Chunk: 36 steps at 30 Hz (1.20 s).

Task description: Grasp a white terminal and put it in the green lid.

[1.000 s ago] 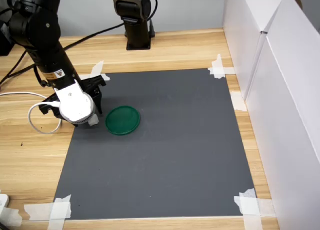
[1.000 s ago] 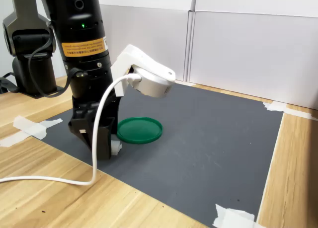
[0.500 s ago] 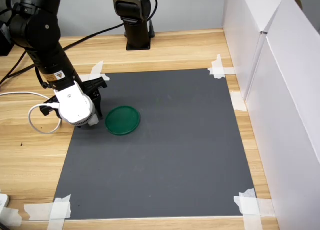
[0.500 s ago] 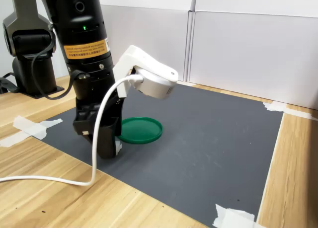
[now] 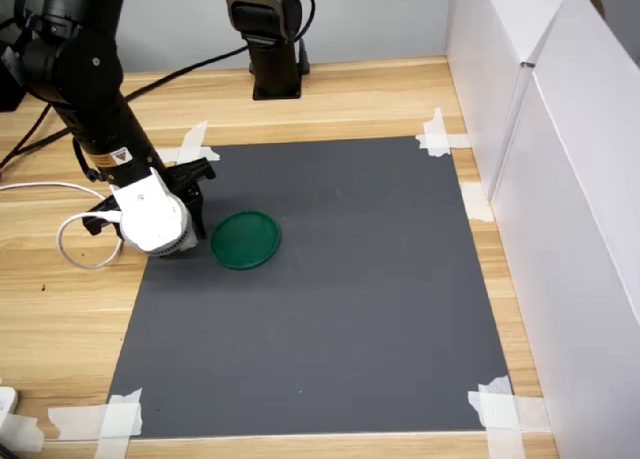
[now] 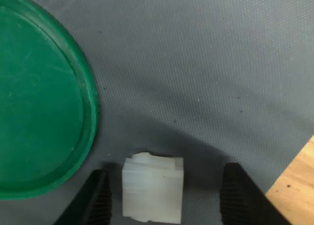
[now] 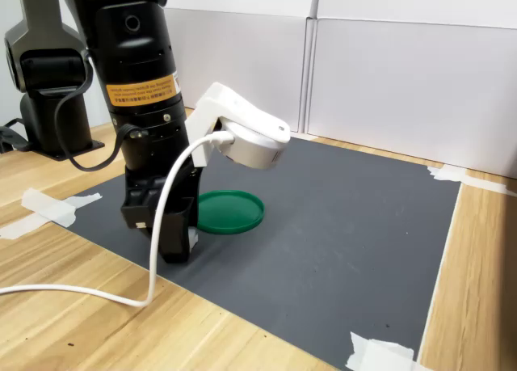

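Observation:
In the wrist view the white terminal (image 6: 153, 187) lies on the grey mat, a small blocky piece just off the rim of the green lid (image 6: 39, 95). My gripper (image 6: 168, 195) is open and straddles the terminal: one black finger stands close beside it, the other further off, and neither touches it. In the first exterior view the gripper (image 5: 188, 241) points down at the mat's left edge, just left of the green lid (image 5: 245, 240); the white camera housing hides the terminal there. In the second exterior view the gripper (image 7: 178, 243) stands in front of the lid (image 7: 229, 211).
The dark grey mat (image 5: 340, 309) is taped onto a wooden table (image 5: 60, 319). A white cable (image 5: 68, 229) loops left of the arm. A black stand (image 5: 270, 39) is at the back. White walls (image 5: 545, 149) close off the first exterior view's right.
The arm has eased down and shifted slightly over the terminal. In the second exterior view the terminal is now mostly hidden behind a finger. The lid has not moved.

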### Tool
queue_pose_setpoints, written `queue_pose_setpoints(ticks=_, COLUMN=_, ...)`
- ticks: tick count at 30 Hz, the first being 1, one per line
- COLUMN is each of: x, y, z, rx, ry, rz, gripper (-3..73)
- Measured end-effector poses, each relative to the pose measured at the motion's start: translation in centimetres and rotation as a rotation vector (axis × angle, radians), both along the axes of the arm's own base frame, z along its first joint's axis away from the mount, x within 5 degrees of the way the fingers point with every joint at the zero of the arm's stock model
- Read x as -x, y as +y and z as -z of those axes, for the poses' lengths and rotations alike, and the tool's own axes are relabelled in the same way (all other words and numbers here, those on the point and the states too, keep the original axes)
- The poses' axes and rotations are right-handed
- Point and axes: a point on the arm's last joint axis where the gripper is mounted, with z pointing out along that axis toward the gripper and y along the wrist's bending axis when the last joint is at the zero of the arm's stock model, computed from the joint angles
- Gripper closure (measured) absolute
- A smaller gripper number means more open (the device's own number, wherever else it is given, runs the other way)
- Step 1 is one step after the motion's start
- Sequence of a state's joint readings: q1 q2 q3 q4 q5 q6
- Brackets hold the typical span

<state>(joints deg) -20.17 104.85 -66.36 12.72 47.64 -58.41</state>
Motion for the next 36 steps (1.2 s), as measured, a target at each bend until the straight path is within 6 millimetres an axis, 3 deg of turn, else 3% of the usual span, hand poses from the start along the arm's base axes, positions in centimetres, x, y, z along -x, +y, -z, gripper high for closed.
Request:
queue_pose_setpoints(ticks=15, x=-0.1, y=0.0, z=0.4, rx=-0.008, ry=0.01, rz=0.01, gripper=40.9)
queue_pose_setpoints(ticks=24, x=0.2, y=0.1, z=-0.1, rx=-0.011, ry=0.015, rz=-0.003, gripper=41.6)
queue_pose_setpoints(ticks=36, x=2.2, y=1.0, z=-5.3, rx=0.034, ry=-0.055, rz=-0.105, gripper=41.6)
